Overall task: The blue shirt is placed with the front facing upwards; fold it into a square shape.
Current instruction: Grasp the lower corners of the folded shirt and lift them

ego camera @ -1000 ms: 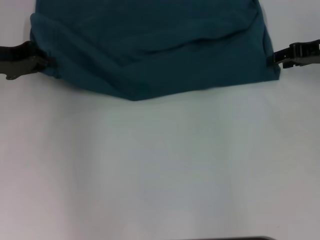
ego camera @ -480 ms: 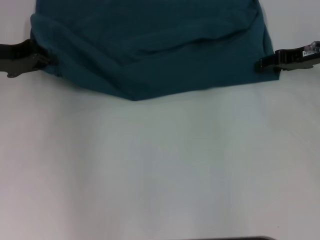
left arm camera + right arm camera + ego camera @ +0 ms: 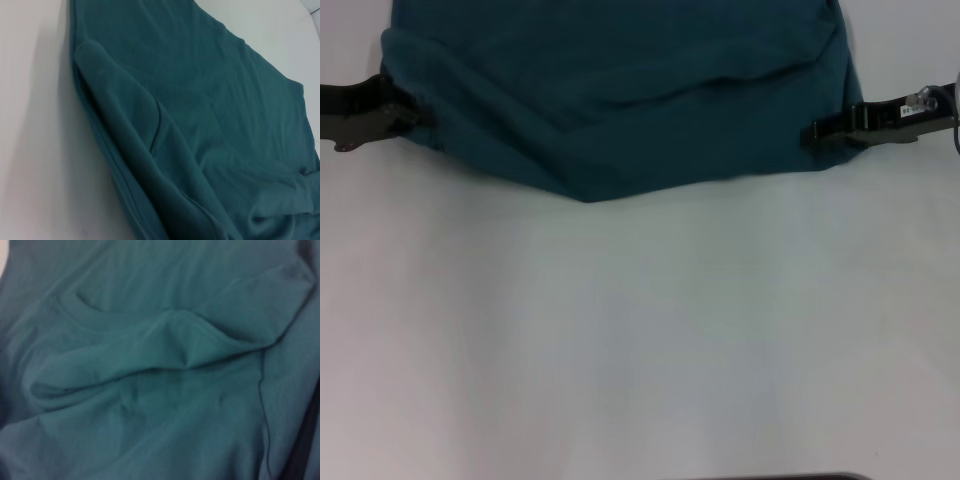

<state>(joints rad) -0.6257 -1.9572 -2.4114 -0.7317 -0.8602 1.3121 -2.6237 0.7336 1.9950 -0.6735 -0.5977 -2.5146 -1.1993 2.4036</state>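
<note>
- The blue shirt (image 3: 620, 100) lies on the white table (image 3: 640, 330), at the far side of it, and runs off the far edge of the head view.
- Its near edge dips to a soft point close to the middle.
- The cloth is not flat. A long fold runs across it from left to right, and the near part is bunched in thick rolls.
- The left gripper (image 3: 415, 115) is at the left edge of the shirt, a little above the table. Its dark tip touches the cloth there. I cannot tell if its claw is wide, narrow or holding the cloth.
- The right gripper (image 3: 810, 135) is at the right side of the shirt. Its tip lies over the cloth, a little way in from the edge. I cannot tell if this claw is wide, narrow or holding the cloth either.
- The left wrist view shows the shirt (image 3: 200, 125) with a thick rolled edge next to the bare table (image 3: 35, 125).
- The right wrist view is filled with wrinkled blue cloth (image 3: 160, 360), with one raised fold in the middle.
</note>
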